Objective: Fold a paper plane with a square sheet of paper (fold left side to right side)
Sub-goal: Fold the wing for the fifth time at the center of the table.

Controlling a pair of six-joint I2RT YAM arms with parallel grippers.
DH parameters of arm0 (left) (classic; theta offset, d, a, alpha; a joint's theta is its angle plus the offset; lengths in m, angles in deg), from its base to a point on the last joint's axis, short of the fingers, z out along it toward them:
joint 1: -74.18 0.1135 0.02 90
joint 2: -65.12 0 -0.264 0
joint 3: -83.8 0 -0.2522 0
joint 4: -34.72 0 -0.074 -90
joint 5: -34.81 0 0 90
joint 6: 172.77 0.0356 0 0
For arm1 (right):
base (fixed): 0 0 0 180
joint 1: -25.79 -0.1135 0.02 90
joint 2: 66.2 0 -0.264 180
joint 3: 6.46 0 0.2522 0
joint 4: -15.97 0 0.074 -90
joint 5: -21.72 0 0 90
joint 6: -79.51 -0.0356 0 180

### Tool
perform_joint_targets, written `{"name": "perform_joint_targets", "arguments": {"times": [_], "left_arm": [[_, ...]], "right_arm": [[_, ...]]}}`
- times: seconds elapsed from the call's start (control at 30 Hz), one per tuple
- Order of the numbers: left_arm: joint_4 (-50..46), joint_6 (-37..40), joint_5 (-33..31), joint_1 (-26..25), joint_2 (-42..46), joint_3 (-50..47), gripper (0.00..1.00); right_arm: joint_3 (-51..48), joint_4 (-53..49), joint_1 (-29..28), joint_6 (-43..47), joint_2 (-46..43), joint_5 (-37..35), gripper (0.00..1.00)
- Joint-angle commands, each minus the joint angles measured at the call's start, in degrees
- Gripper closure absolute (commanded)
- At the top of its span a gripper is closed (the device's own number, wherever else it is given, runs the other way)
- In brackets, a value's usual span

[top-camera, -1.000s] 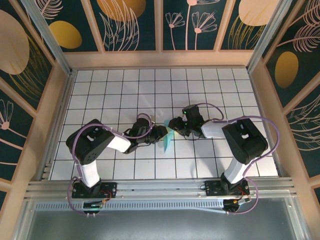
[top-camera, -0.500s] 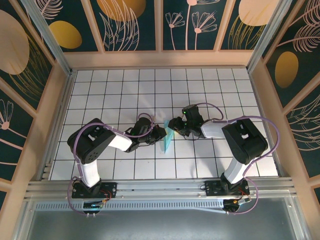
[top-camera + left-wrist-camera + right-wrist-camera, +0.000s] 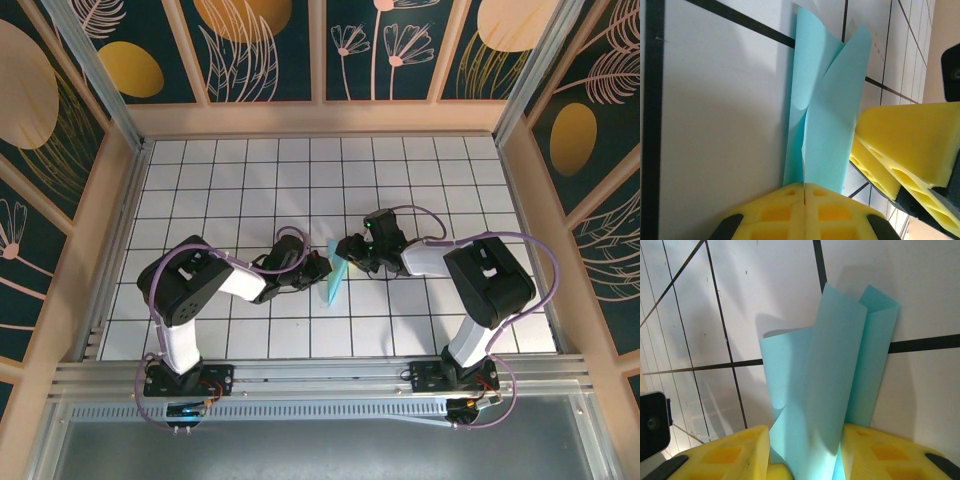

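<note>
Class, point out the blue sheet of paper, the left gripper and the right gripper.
sheet of paper [image 3: 827, 375], right wrist view, front flap.
left gripper [image 3: 804, 194], left wrist view, fingertip seam.
right gripper [image 3: 806, 456], right wrist view, between fingertips.

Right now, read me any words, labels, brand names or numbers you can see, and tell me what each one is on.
No readable text anywhere.
The sheet of paper: plain turquoise, unmarked.
The yellow pads: no lettering.
The wall panels: plant drawings, no letters.
The arm bases: small parts that may carry markings, too small to read.
</note>
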Motion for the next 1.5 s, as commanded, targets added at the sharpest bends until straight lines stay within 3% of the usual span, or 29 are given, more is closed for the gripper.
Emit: {"name": "perform_joint_targets", "arguments": {"times": [0.0,0.73,0.93,1.47], "left_arm": [[-4.7,1.9,-2.6,0.4,-0.7,0.5,0.98],[-8.9,2.3,-6.1,0.4,-1.2,-1.1,1.0],[-9.9,2.8,-6.8,0.4,-0.7,-0.9,1.0],[-10.6,2.9,-7.1,0.4,-1.0,-0.7,1.0]], "right_arm": [[1.2,-2.4,-1.0,1.2,0.9,-0.4,0.58],[1.6,-6.9,-0.6,1.8,-5.8,-3.4,0.59],[2.5,-9.5,-0.1,5.8,-7.4,-3.2,0.99],[7.7,-12.6,-1.7,8.5,-0.2,-3.7,1.0]]}}
